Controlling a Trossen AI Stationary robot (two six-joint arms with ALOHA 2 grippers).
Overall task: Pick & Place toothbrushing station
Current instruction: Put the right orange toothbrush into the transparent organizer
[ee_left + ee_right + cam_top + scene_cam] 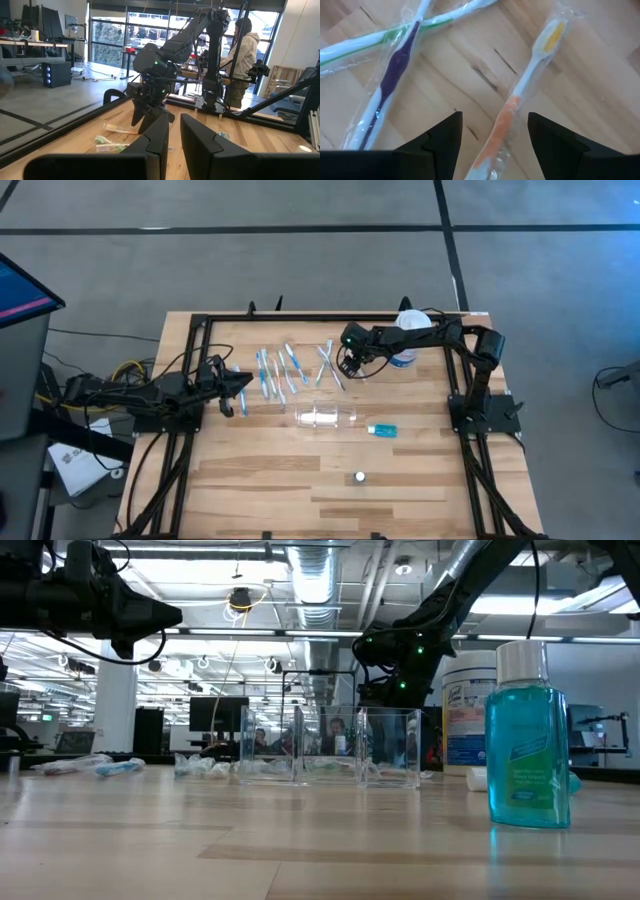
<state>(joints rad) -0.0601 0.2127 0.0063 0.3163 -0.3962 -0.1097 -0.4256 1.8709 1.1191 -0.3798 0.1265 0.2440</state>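
Nearest the low camera stands a bottle of blue-green liquid [528, 740] with a white cap, upright on the surface [300, 490]; its label cannot be read. Behind it, the clear three-compartment holder stands upright, and nothing can be made out inside it. From above, the holder stands mid-surface with its long axis left to right, and its compartments open upward. A second small bottle of blue-green liquid with a white cap [382, 430] lies just right of it, on the same axis.

Toothbrushes [280, 370] lie loose in a spread behind the holder, each in a clear wrapper, most with their long axes running roughly front to back, some crossed. The count is not certain from above.

Right end effector [350, 368] hangs low over the right edge of that spread, fingers wide apart, holding nothing. Its wrist camera shows an orange-handled toothbrush [517, 100] with a yellow head lying between the fingers, and a purple-handled one [395, 70] crossing a green-striped one [365, 42]; all three are cut off by the picture's edge.

Left end effector [240, 385] is held off the surface at the left end of the spread, fingers close together with a narrow gap showing, gripping nothing.

A white tub [408, 340] is partly hidden beneath the right arm.
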